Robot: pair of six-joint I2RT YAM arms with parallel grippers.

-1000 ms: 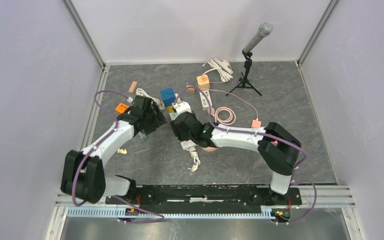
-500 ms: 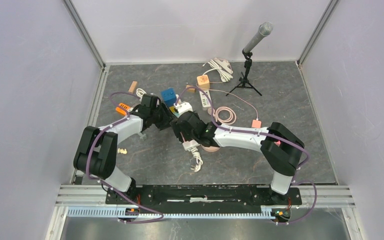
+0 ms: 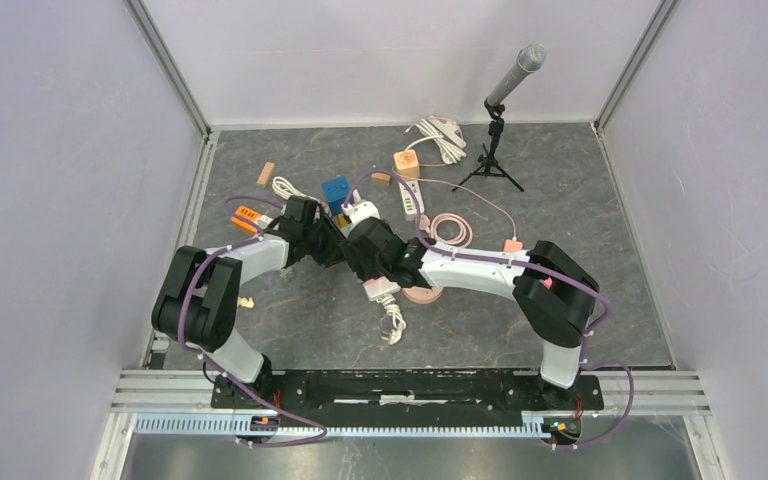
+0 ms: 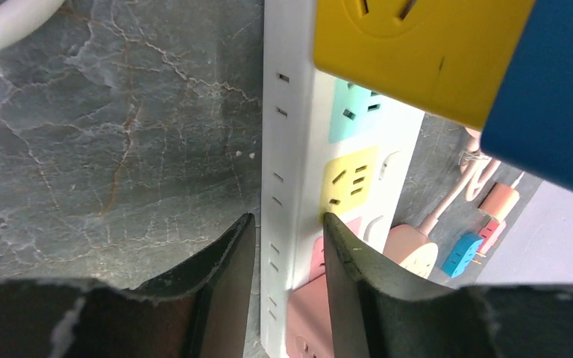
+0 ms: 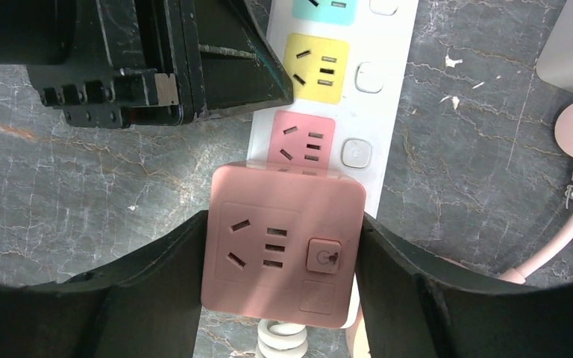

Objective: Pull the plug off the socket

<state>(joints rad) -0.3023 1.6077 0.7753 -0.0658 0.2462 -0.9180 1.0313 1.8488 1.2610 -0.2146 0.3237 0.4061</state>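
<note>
Grasp step. My right gripper [image 5: 283, 224] clamps the pink plug [image 5: 268, 201], seated in the white strip [image 5: 392, 119]. My left gripper [image 4: 287, 222] straddles the strip; clamped or not, cannot tell. Next: brace, pull straight off.

A grey marbled desk [image 3: 320, 320] is seen. At the centre of the frame a white power strip [image 5: 392, 127] is laid flat on it. A coiled white cable [image 3: 438, 133] and a microphone tripod [image 3: 490, 168] are set at the upper middle. A pink coiled cable [image 3: 450, 231] is laid right of centre, and a wooden block [image 3: 265, 173] at the upper left.
</note>
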